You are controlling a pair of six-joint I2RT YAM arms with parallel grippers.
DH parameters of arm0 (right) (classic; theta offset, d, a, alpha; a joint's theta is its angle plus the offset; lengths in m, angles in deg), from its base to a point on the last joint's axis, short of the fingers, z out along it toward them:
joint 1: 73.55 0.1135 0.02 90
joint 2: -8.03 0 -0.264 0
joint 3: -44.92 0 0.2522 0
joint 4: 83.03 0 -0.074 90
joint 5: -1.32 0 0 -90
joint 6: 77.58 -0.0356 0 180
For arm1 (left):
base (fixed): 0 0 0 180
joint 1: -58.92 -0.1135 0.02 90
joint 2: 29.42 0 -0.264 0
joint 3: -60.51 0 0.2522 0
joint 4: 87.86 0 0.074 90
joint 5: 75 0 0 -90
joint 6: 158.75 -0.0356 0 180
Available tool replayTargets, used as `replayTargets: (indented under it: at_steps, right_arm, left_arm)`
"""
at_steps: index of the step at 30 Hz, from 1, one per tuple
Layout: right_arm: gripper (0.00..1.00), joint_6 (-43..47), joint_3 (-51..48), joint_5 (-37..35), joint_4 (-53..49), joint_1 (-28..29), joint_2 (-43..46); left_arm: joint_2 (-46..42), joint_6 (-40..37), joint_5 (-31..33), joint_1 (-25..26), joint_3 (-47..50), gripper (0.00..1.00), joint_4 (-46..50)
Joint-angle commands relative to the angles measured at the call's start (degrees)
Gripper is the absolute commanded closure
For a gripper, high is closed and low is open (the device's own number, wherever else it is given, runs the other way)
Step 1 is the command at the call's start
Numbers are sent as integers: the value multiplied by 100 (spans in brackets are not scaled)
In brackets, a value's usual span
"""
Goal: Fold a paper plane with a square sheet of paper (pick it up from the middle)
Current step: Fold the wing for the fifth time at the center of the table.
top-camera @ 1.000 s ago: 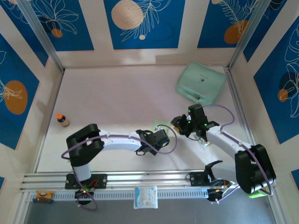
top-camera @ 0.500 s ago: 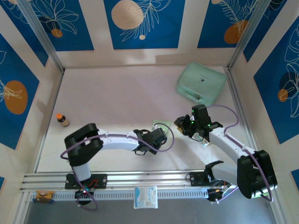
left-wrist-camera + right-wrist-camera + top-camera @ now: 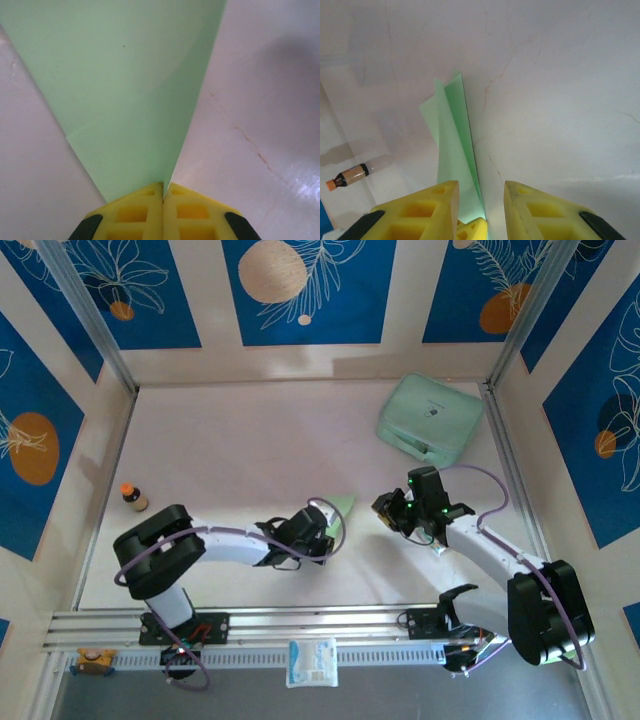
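Observation:
The square sheet of paper is loosely folded over into a pointed light-green triangle lying low over the white table near the middle. My left gripper (image 3: 328, 528) (image 3: 163, 192) is shut on its near end, at a pointed corner. In the right wrist view the paper stands on edge just left of the gap between my jaws. My right gripper (image 3: 384, 508) (image 3: 481, 192) is open, a little to the right of the paper, with nothing between its fingers.
A thick mint-green case (image 3: 430, 418) sits at the back right. A small brown bottle (image 3: 133, 497) (image 3: 347, 176) stands at the left edge. A white-and-blue packet (image 3: 312, 662) lies on the front rail. Patterned walls enclose the table.
My left gripper has turned with the paper, so more of the green point shows. The right gripper has stayed in place and its jaws have narrowed a little.

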Motion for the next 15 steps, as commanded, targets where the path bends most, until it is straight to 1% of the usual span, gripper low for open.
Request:
replayTargets:
  at_steps: [1,6,12,15]
  right_arm:
    - [71,290,-92,-208,234,183,14]
    - [73,582,-175,-133,567,393,19]
    - [78,943,-236,720,1191,492,-237]
    - [81,1079,-238,1001,1436,594,-484]
  left_arm:
    - [224,219,-837,-214,207,100,-507]
    - [418,510,-1387,-461,438,100,-969]
    - [691,891,-2032,-709,608,100,-1547]
    - [826,1059,-2190,-789,671,100,-1763]
